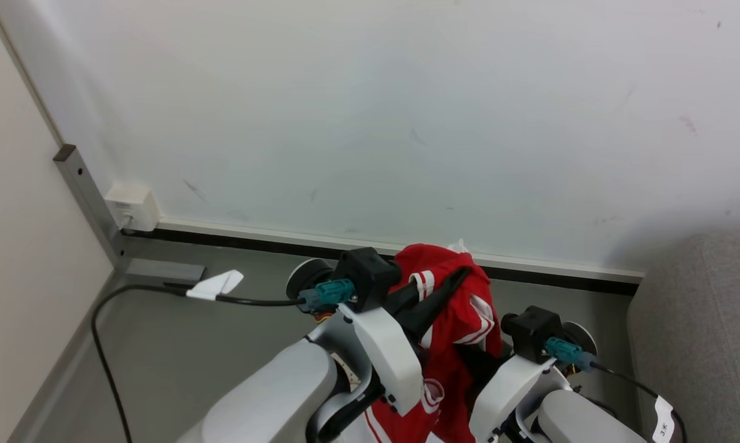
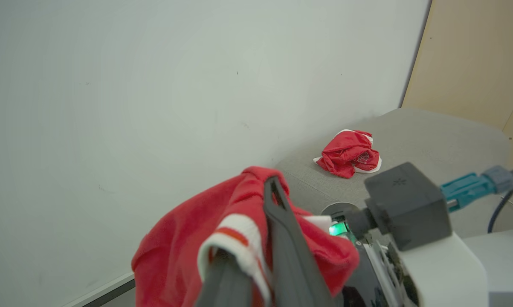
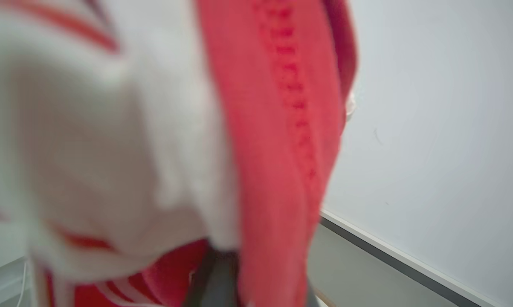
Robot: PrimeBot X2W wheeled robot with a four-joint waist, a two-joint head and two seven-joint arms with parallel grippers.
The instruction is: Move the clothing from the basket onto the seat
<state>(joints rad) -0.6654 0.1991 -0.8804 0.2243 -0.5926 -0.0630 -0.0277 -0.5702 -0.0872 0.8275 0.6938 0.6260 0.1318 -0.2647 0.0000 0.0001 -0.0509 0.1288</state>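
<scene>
The clothing, a red garment with white stripes, hangs off the floor between my two arms. My left gripper is shut on it, and the cloth drapes over its dark fingers. My right gripper shows as one narrow dark shape, shut into the blurred red and white cloth right at the lens. Another red garment lies crumpled on the grey seat by the wall. The seat's edge is to my right. The basket is mostly out of view.
A white wall with a dark baseboard stands close ahead. On the grey floor to the left, a black cable with a white tag runs from my left wrist. A socket box and a metal post mark the left corner.
</scene>
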